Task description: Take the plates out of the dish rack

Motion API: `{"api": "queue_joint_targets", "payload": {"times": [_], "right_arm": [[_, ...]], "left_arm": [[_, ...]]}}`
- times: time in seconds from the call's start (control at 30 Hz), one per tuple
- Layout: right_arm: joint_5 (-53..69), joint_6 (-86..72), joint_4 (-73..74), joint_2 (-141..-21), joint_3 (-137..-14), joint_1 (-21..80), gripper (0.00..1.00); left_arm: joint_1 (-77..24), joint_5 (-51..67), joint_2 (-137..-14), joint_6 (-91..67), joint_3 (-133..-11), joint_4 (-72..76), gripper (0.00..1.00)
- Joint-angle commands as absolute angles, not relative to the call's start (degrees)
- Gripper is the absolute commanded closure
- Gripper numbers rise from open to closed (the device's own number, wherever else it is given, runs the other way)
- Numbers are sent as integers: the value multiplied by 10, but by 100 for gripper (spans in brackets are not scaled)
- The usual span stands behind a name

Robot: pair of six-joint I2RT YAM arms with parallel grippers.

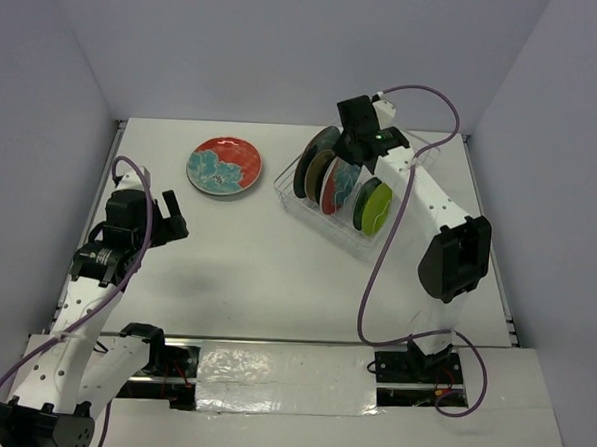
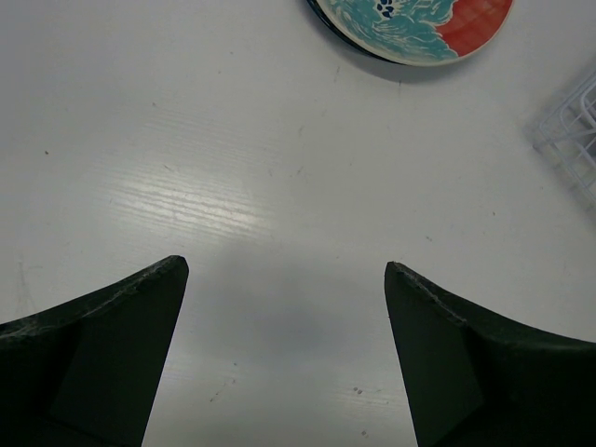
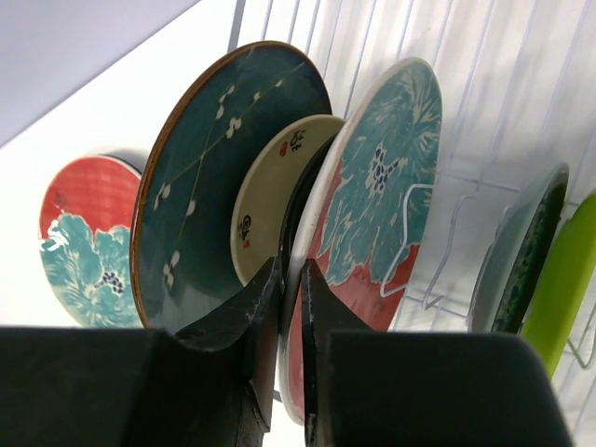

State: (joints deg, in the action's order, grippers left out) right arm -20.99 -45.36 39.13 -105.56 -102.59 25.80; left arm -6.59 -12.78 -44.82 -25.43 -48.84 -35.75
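Plates (image 1: pixel 326 175) sit in two places on the counter (image 1: pixel 276 272): one lies flat and six stand on edge in the rack. Nearest, by the left edge, the left gripper (image 2: pixel 287 265) hovers over bare surface with its jaws spread wide and nothing between them. Farther in, near the far edge and left of the middle, the flat plate (image 1: pixel 224 166) lies face up, red with a teal flower, well apart from the rack. The rack (image 1: pixel 292 198), clear plastic with thin wire dividers, sits at an angle toward the far right corner. In it, from left to right, stand a dark teal plate (image 3: pixel 214 177) with white blossoms, a cream plate (image 3: pixel 275 196) close against it, a black plate, a red-and-teal plate (image 3: pixel 382 186), a dark green plate (image 3: pixel 521 251) and a lime plate (image 3: pixel 568 270). The right gripper (image 3: pixel 289 275) reaches into the rack from above. Its jaws are nearly together, pinching the pale rim of the red-and-teal plate between them, and that plate is upright in its slot.
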Motion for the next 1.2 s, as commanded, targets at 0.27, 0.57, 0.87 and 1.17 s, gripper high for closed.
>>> {"api": "queue_joint_targets", "payload": {"times": [0.27,0.57,0.87,1.17], "right_arm": [[-194,-509,353,-926,-943,255,100],[-191,-528,316,-803,-947,255,100],[-69,-249,339,-774,-1082,301,100],[-284,349,307,-658,-892,695,100]], "left_arm": [[-69,-138,-441,-246,-498,-342,0],[-69,-136,-440,-248,-505,-344,0],[-68,-101,-470,-361,-688,-429,0],[-68,122,-513,-548,-845,-419,1]]}}
